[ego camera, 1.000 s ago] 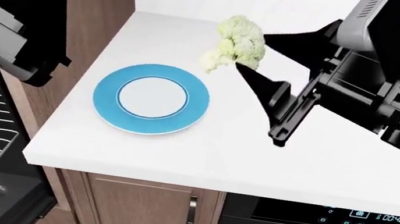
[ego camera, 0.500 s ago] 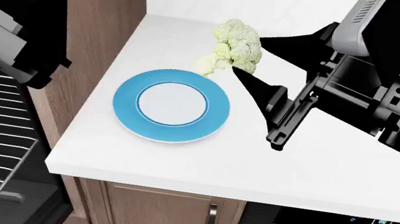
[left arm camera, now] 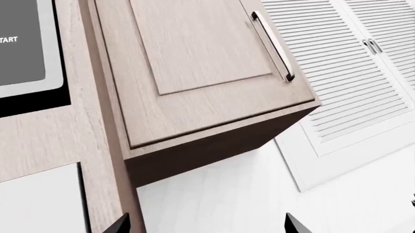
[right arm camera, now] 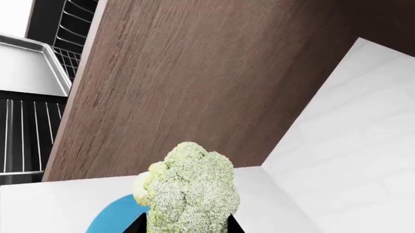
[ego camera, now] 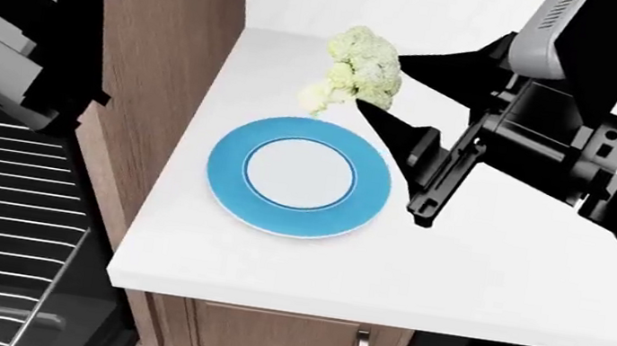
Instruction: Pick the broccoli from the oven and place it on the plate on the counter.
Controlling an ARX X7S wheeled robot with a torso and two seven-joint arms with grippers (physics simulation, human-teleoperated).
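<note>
Gripping the broccoli (ego camera: 362, 67) between its two black fingertips, the right gripper (ego camera: 385, 82) holds the floret above the counter (ego camera: 490, 262), just beyond the far rim of the plate (ego camera: 298, 177). The floret's crown sticks out past the tips, stalk angled toward the plate.

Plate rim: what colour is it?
Light blue, around a white centre, on the plate. Clearest in the head view.

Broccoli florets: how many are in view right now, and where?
1. The broccoli is held between the right gripper fingers above the counter, just behind the plate. The oven's depths are out of view, so more may be hidden.
</note>
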